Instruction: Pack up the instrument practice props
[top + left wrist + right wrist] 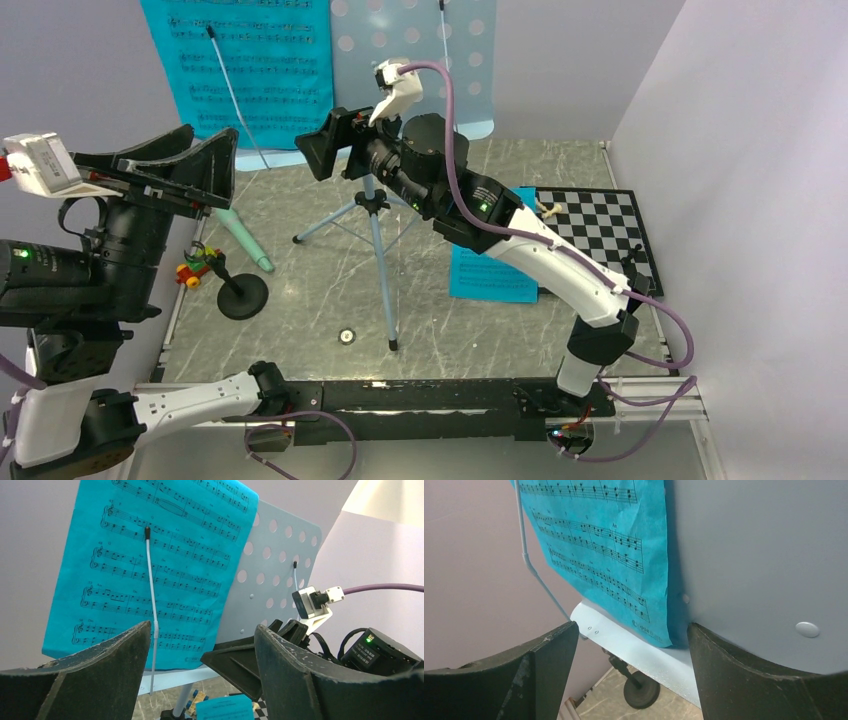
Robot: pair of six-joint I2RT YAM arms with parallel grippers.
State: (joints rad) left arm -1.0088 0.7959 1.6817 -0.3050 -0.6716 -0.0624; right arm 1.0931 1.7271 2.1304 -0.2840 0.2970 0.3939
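The pale-blue music stand stands on its tripod at the back of the table. A turquoise music sheet leans on its perforated tray under a thin wire holder. A second turquoise sheet lies on the table under my right arm. The mint-green microphone lies beside its black round-based stand. My right gripper is open and empty, close to the tray's lower ledge below the sheet. My left gripper is open and empty, raised at the left and facing the sheet.
A black-and-white chessboard with a few pieces lies at the right. A small toy car sits by the left wall, and one toy car sits under the stand. A small round object lies near the front.
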